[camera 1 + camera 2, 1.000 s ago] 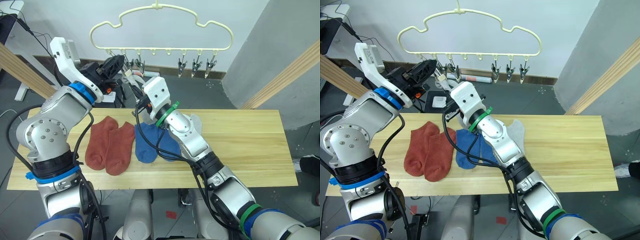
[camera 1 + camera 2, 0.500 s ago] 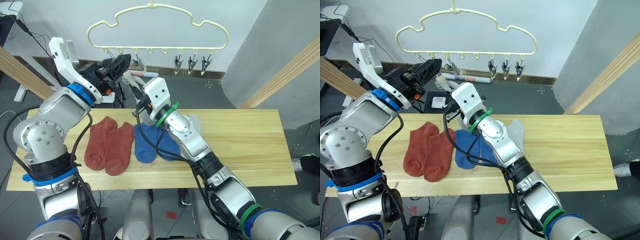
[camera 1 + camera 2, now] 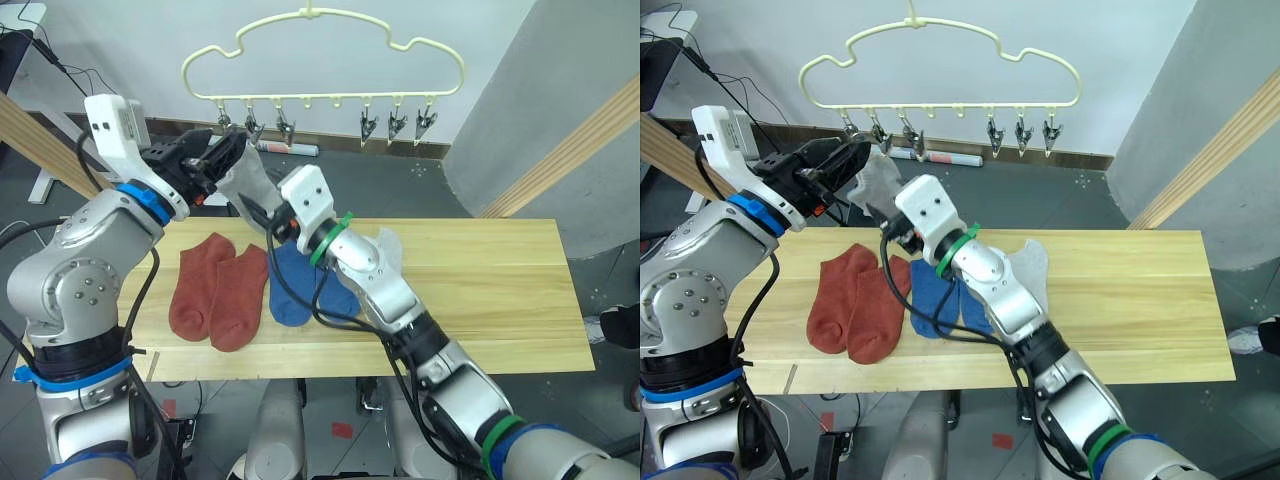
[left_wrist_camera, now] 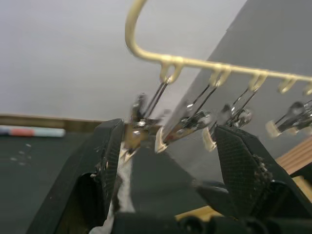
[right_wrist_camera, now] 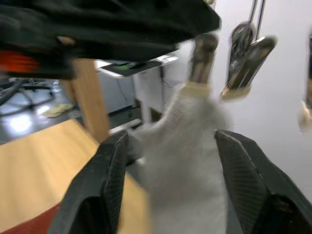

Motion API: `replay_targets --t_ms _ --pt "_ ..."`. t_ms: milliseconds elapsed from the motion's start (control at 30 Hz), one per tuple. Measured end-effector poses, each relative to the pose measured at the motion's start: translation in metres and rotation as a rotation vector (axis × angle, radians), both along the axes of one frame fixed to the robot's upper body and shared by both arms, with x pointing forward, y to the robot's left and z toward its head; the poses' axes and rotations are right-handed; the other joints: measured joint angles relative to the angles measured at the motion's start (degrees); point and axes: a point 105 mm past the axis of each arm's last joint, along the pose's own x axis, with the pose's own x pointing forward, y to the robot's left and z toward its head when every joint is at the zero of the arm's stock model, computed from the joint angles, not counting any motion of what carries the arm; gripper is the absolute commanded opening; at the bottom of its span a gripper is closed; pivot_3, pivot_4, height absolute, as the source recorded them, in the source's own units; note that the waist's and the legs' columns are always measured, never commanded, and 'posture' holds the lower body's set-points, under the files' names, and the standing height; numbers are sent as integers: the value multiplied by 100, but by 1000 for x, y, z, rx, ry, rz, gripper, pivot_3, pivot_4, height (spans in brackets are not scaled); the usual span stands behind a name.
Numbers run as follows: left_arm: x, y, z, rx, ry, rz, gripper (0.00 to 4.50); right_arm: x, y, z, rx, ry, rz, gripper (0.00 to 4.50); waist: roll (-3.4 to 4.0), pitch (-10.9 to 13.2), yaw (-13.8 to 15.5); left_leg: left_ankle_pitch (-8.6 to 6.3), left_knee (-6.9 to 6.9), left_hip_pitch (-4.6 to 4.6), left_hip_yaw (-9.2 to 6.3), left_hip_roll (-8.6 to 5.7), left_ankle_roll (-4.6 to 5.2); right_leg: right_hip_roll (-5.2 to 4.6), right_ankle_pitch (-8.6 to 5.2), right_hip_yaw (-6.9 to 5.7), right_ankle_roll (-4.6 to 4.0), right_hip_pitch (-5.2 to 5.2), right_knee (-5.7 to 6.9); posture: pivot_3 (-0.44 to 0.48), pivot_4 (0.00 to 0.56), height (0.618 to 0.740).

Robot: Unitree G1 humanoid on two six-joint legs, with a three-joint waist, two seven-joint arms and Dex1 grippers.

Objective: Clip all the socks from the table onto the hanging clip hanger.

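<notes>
Grey sock [image 3: 877,182] is hung from the leftmost clip [image 3: 849,127] of the clip hanger [image 3: 940,62], draped down between both grippers. Left gripper [image 4: 168,161] is raised just under the left clips, fingers spread wide, sock edge at its left finger [image 4: 111,161]. Right gripper [image 5: 170,165] is spread wide around the hanging sock, not pinching it. On the table [image 3: 480,290], two rust-red socks [image 3: 212,292], blue socks [image 3: 300,285] and another grey sock [image 3: 385,247] are laid flat.

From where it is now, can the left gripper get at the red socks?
Probably yes. The left gripper is up by the hanger, and the red socks lie uncovered on the table below it, beside the right arm.
</notes>
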Motion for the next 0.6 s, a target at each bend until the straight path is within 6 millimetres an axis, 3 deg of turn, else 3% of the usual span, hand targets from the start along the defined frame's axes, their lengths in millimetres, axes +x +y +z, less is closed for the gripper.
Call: replay_targets --t_ms 167,400,600 --pt "-8 7 -21 136 -25 9 3229 -14 -52 -28 -151 41 -24 2779 1 0 40 0 8 -7 -12 -3 0 -2 -16 1 28 -2 1 69 416 740" --pt "-10 -13 -27 145 -95 -43 3229 -40 -107 -11 -206 36 -39 2779 0 -1 49 7 11 -2 -9 -2 -6 1 -18 -1 31 -2 21 25 405 740" --pt "-7 -32 -29 114 -184 -33 3229 -56 -148 22 -181 -7 -84 2779 -2 -1 1 7 10 -3 3 -4 -5 2 -18 -1 31 -2 21 -24 405 740"
